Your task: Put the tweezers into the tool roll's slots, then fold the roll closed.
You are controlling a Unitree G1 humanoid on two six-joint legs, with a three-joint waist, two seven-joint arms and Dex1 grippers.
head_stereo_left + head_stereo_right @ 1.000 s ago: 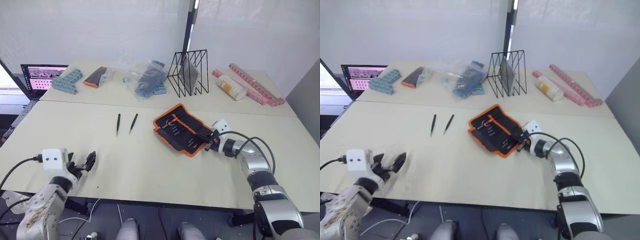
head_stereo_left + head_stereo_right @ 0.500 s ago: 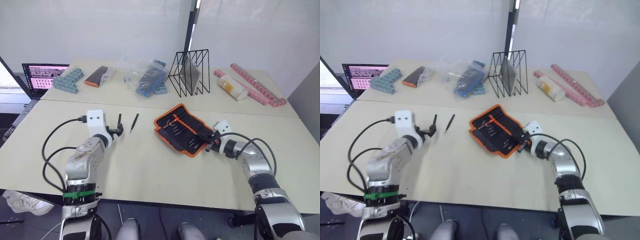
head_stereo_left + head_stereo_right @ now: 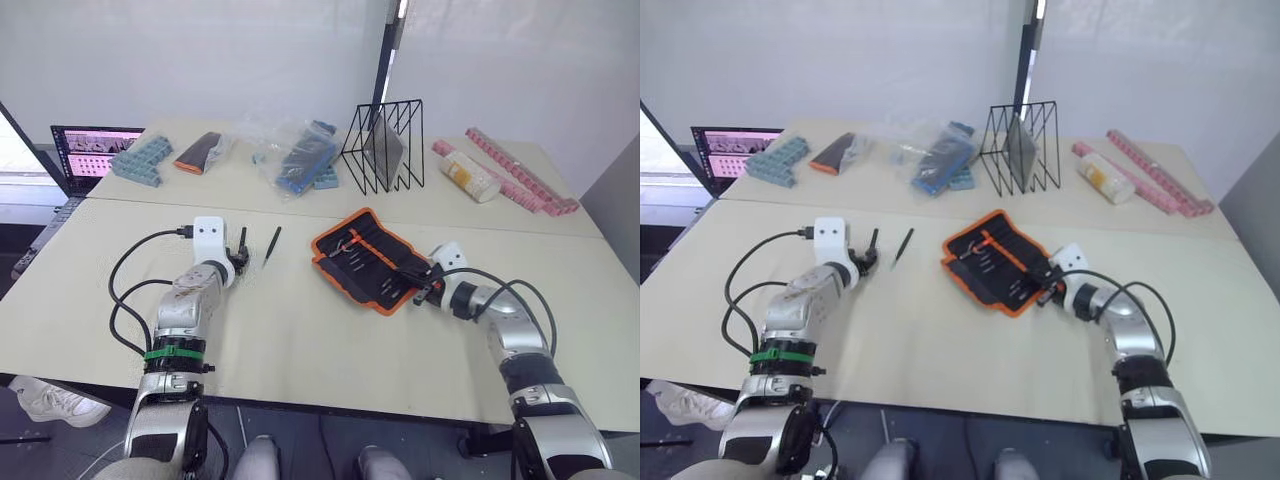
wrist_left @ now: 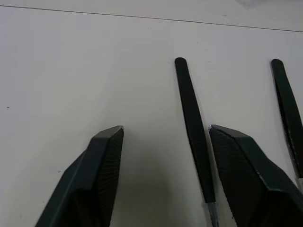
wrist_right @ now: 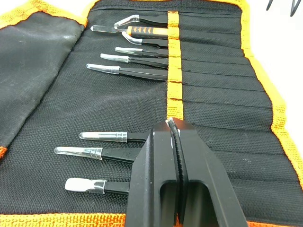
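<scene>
I'm seeing my left gripper (image 4: pixel 163 142) sitting open on the table (image 3: pixel 300 330), fingers spread around the pointed end of one loose pair of tweezers (image 4: pixel 193 127); it's lying nearer one finger (image 4: pixel 246 175), not clamped. A second loose pair (image 3: pixel 271 243) is lying just to its right, both left of the tool roll (image 3: pixel 372 259). The roll is lying unrolled at table centre, several tweezers already tucked in its slots. My right gripper (image 5: pixel 173 130) is resting closed on the roll's near right part, fingers pressed together over the orange centre strip; whether it's pinching fabric I cannot tell. A wire rack (image 3: pixel 385 145) is standing on the far side.
</scene>
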